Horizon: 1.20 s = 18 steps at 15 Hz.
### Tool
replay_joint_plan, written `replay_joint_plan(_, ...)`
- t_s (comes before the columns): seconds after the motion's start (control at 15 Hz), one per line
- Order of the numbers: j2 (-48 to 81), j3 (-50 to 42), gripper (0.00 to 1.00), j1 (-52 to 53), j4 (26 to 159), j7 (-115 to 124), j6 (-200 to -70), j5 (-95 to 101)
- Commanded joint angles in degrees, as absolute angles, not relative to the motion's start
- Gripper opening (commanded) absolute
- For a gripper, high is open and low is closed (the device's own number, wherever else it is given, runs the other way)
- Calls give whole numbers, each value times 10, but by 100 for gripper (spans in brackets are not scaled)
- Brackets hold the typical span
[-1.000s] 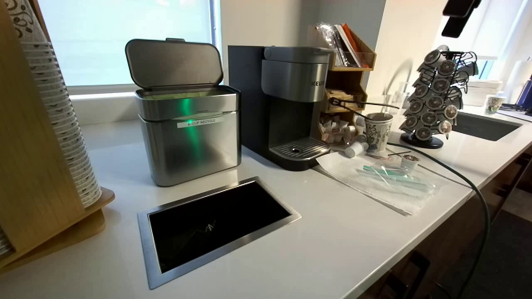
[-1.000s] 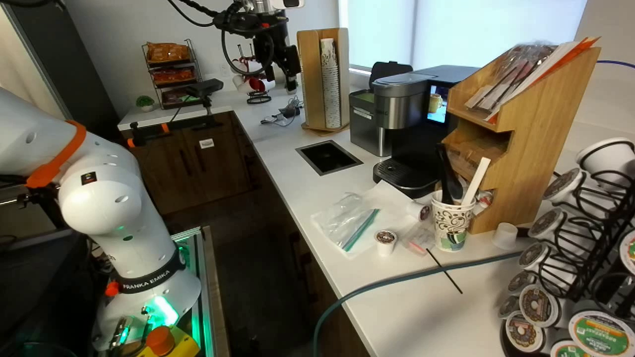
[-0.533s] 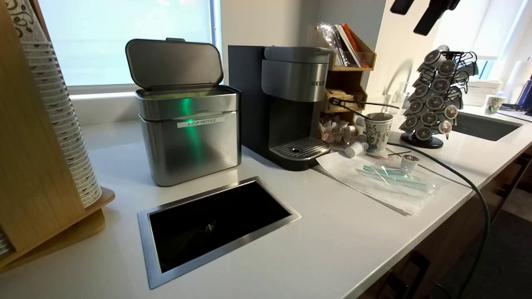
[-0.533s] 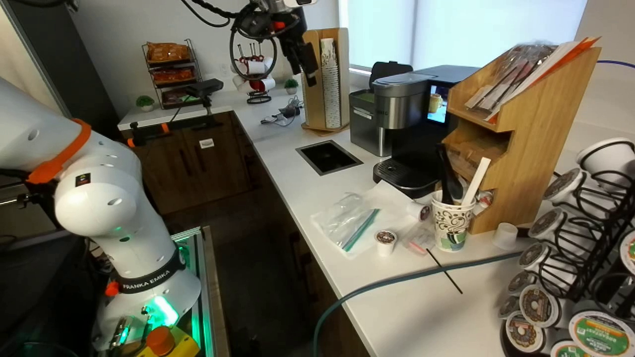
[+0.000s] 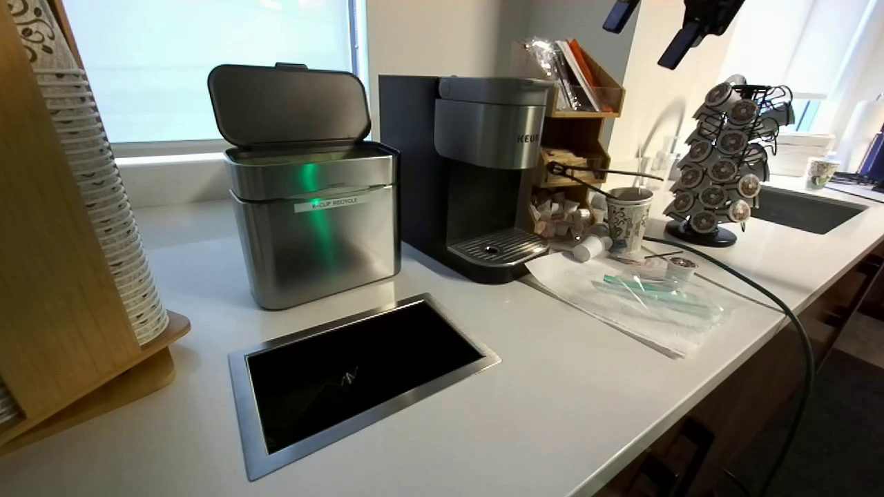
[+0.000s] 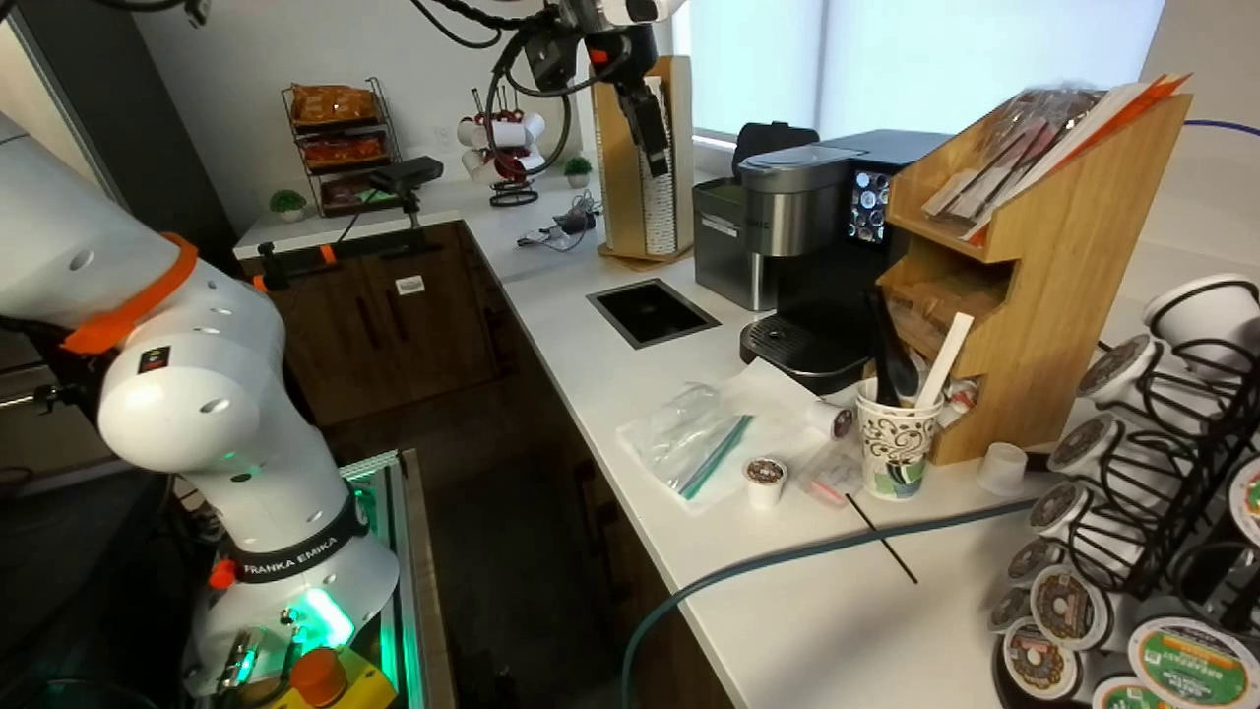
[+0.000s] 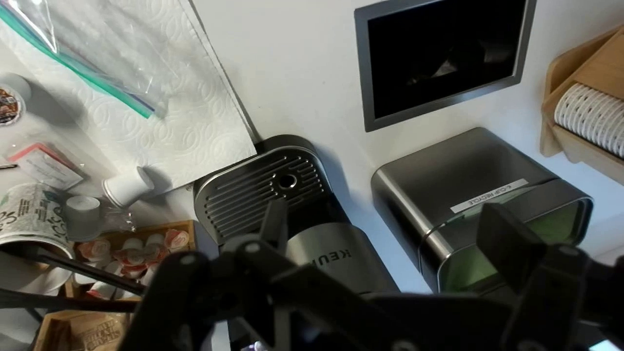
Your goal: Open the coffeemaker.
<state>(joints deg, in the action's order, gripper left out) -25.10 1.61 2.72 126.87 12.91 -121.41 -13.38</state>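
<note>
Arm (image 6: 226, 364) bent, hand (image 5: 638, 45) aloft, fingers (image 5: 680, 48) apart

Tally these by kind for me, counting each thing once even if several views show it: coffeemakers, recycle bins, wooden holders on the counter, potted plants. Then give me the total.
Coffeemaker: 1
Recycle bin: 1
Wooden holders: 2
Potted plants: 2
Total: 6

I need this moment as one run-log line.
coffeemaker: closed | claw: open, empty, not touching coffeemaker | recycle bin: open
</note>
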Motion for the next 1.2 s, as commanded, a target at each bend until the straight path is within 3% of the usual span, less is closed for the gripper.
replay_joint_plan(0.0, -244, 35, 100, 7, 1273, 213, -1265, -148)
replay_joint_plan(0.73, -219, 98, 100, -47, 1363, 488, -1562, -126)
replay_joint_plan(1.13, -207, 110, 100, -66, 1355, 538, -1555, -95)
